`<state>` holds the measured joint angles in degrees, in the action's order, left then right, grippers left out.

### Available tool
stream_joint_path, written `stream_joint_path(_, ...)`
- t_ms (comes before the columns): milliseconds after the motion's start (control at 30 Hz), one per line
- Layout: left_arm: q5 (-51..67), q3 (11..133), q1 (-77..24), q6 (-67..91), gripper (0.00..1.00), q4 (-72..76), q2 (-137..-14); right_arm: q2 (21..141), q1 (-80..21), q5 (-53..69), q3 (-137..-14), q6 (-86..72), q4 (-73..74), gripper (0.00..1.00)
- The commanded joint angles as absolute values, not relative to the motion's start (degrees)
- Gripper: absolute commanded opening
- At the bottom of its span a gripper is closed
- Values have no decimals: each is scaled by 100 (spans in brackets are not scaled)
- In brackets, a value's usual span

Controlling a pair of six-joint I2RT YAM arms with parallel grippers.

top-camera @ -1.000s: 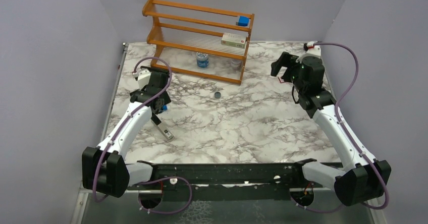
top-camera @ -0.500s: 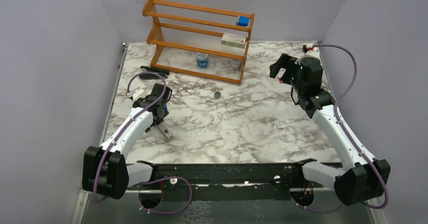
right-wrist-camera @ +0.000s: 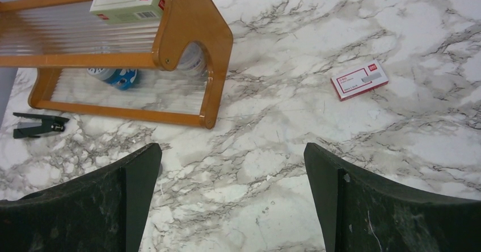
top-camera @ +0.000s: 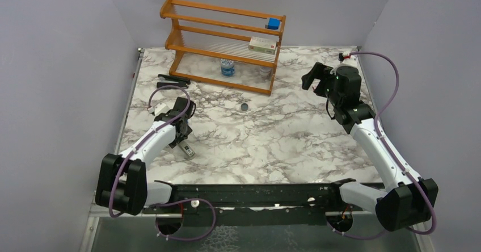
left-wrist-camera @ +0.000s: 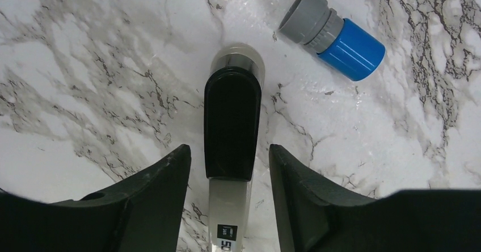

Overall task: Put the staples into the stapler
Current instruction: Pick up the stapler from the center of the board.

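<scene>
Left pincer point(left-wrist-camera: 230, 150) astride "SC"-labelled tool point(left-wrist-camera: 232, 121)

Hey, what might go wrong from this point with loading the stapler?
1. The left gripper straddles a black-and-silver object, the stapler. It may pick it up askew.
2. The blue-and-grey cylinder lies on its side close by, so a nudge would likely roll it.
</scene>
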<state>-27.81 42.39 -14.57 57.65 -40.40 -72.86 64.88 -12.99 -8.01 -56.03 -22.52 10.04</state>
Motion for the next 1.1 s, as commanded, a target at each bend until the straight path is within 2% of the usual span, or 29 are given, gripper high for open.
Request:
stream_joint_path(0, -2743, 4233, -1424, 5618, 52, -3701, -7464, 6475, -1264, -689, -5563, -2284, 1081, 100)
stream_joint_path(200, -2622, 4343, -1424, 4905, 35, -3327, -7343, 6467, -1266, -706, -5564, -2269, 1058, 99)
stream_joint_path(400, -2312, 4259, -1429, 4436, 23, -3086, -7118, 6486, -1265, -624, -5563, -2327, 1013, 99)
stream_joint_path(600, -1794, 4559, -1754, 3777, 4, -3081, -6430, 6398, -1266, -810, -5541, -2392, 929, 99)
stream_joint_path(667, -1586, 4631, -2092, 3484, 2, -2902, -6203, 6350, -1265, -957, -5494, -2501, 907, 97)
stream_joint_path(733, -1485, 4794, -2607, 3101, 2, -2747, -6113, 6290, -1266, -983, -5349, -2626, 769, 90)
stream_joint_path(867, -920, 5072, -3400, 2582, 0, -2256, -6366, 6139, -1263, -549, -4949, -2510, 235, 91)
stream_joint_path(1067, -313, 5060, -3825, 1782, 0, -921, -6884, 6075, -1265, 800, -4827, -2111, 50, 92)
